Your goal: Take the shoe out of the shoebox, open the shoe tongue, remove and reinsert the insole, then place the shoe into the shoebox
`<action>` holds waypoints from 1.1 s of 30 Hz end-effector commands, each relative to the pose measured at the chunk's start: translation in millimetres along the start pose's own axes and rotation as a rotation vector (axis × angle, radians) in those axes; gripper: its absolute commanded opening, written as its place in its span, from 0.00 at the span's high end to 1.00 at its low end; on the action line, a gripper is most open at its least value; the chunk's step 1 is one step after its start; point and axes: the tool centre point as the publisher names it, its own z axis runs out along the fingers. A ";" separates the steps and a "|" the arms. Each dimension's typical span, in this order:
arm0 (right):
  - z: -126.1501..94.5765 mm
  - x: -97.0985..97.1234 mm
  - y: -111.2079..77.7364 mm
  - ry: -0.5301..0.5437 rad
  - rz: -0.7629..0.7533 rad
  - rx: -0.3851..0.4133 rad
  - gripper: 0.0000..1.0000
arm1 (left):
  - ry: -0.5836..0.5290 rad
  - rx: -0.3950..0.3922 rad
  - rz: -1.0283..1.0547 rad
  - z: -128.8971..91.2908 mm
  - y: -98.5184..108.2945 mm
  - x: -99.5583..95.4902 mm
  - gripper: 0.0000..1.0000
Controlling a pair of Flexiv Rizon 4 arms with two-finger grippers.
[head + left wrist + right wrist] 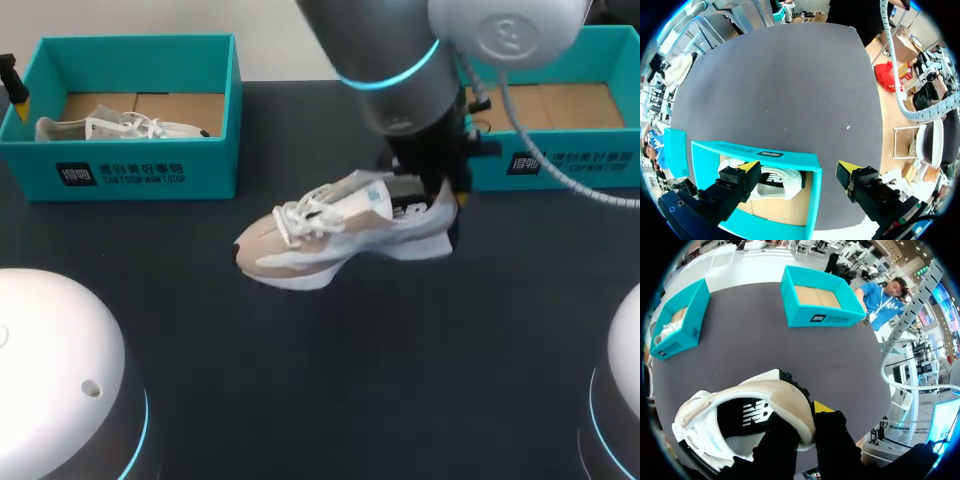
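Dark desk (350,380) carries 2 teal boxes. The right shoebox (815,315) sits ahead of the right tool (805,422), well apart. The left shoebox (757,150) lies under the left tool (797,170), with a second shoe (775,182) inside. The beige-white shoe (330,240) is out of both boxes, over the desk. Right tool clamped on its heel collar, 1 finger inside, 1 outside. Left tool fingers apart.

Grey cylindrical arm link (380,30) wears a glowing cyan ring (385,82) and white domed cap (505,30); a ribbed white cable (891,55) runs beside the black yellow-tipped pincer (797,166).
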 end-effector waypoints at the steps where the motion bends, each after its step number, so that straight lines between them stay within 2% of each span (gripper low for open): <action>1: 11.1 8.2 -15.5 0.011 0.033 0.008 1.00 | 0.002 -0.002 0.001 0.0 -0.8 0.3 0.00; 9: 44.3 36.5 -34.5 0.035 0.026 0.037 1.00 | 0.002 -0.002 0.001 0.0 -0.8 0.3 0.00; 17: 80.2 60.9 -46.7 0.034 0.019 0.019 1.00 | 0.002 -0.002 0.001 0.0 -0.8 0.3 0.00; 23: 105.5 72.2 -52.1 0.047 0.072 0.019 1.00 | 0.002 -0.002 0.001 0.0 -0.8 0.3 0.00; 33: 130.6 90.6 -59.6 0.037 0.095 0.015 1.00 | 0.002 -0.002 0.001 0.0 -0.8 0.3 0.00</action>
